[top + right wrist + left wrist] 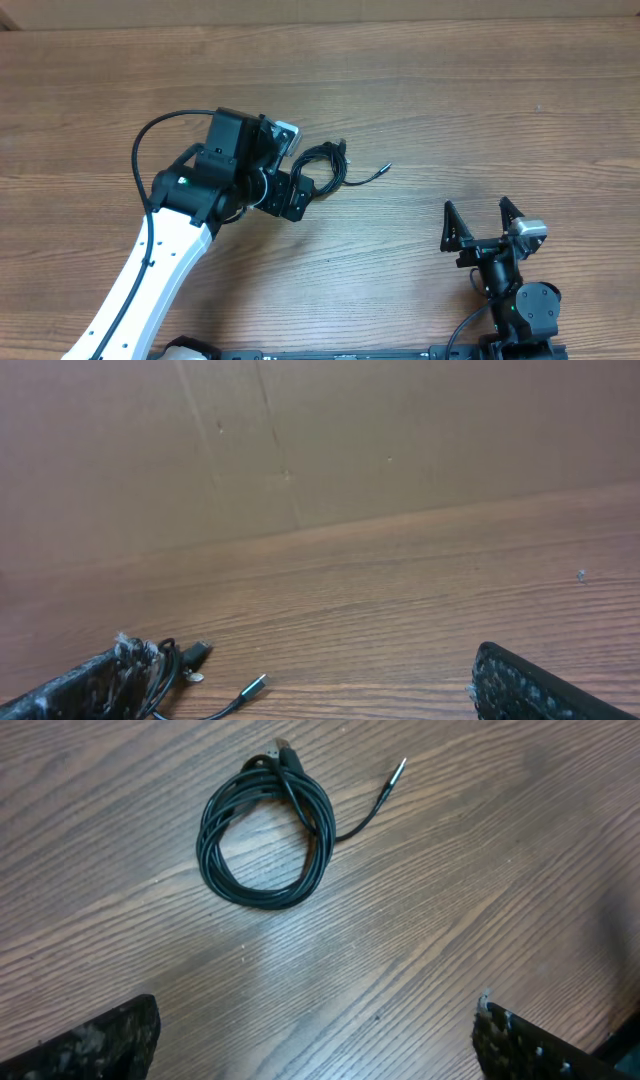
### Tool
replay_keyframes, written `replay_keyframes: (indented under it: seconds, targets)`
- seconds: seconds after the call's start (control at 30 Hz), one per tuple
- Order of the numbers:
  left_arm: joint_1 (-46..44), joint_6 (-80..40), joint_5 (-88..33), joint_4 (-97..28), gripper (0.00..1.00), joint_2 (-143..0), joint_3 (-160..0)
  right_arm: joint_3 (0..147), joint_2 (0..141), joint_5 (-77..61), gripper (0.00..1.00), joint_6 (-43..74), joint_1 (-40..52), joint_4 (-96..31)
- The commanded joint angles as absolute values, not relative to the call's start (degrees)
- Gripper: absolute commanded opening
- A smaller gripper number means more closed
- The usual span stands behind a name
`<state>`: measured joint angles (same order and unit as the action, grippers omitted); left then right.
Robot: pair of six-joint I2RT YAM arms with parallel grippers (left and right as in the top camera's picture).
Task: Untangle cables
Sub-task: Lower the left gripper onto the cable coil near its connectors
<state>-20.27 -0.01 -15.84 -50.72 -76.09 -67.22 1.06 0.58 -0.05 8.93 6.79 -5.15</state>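
Cables (322, 150) lie in small round coil on desk (450, 80), centre-left of overhead frame. One plug tip (386, 167) trails out to right of coil. Left end effector (320, 1055) is released, fingers spread wide, just beside coil, not touching it in wrist view. Right end effector (478, 218) is also released, fingers apart, lower right of overhead frame, well apart from cables.

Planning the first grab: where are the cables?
The cables lie coiled left of centre in the overhead view, just ahead of the open left tool.
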Motion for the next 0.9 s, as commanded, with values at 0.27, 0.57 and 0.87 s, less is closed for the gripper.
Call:
replay_keyframes:
  seconds: [0.27, 0.57, 0.87]
  targets:
    - [-20.7, -0.4, -16.6, -51.4, 1.0, -76.5, -68.5, 0.4, 0.2, -0.3, 1.0, 8.5, 6.6, -4.8]
    - [-20.7, -0.4, -16.5, -51.8, 1.0, -76.5, -68.5, 0.4, 0.2, -0.3, 1.0, 8.5, 6.6, -4.8]
    - [-20.7, -0.4, -16.5, -51.9, 0.99, -76.5, -68.5, 0.4, 0.2, -0.3, 1.0, 8.5, 6.6, -4.8]
